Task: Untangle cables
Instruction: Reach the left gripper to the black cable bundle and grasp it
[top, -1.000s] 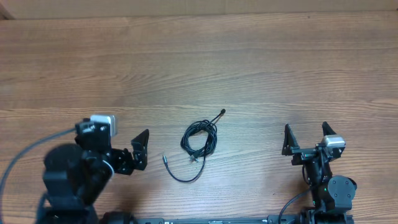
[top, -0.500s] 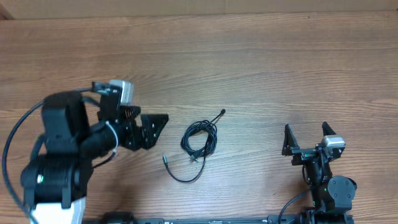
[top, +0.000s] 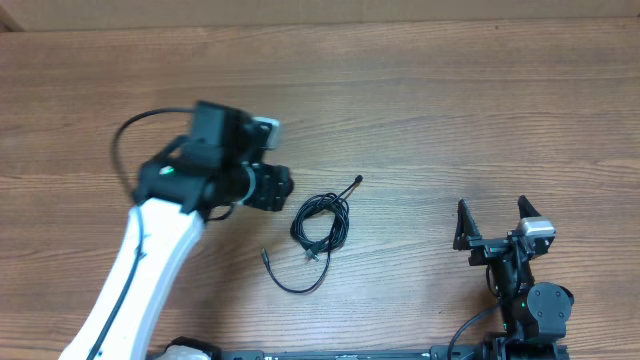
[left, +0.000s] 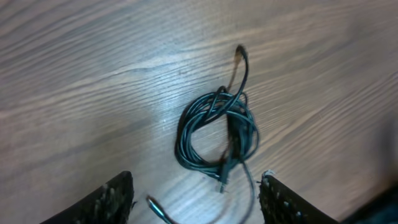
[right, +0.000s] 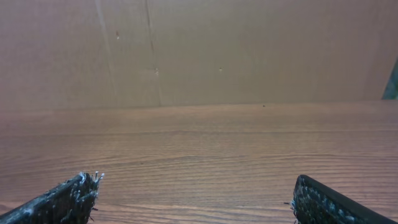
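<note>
The cables lie as one small black coiled bundle near the table's middle. One plug end sticks out to the upper right, and a loose tail curves off to the lower left. My left gripper hovers just left of the bundle, open and holding nothing. In the left wrist view the bundle lies ahead of the gripper, and the tail's plug lies on the wood between the fingers. My right gripper rests open at the lower right, far from the cables, seen also in its own view over bare wood.
A brown cardboard wall stands beyond the wooden table's far edge. The left arm's white link and its black cord cross the lower left. The arm bases sit along the front edge.
My left arm has swung up and to the right, bringing its gripper close beside the bundle, and its jaws have narrowed somewhat. The right arm and the cables have not moved.
</note>
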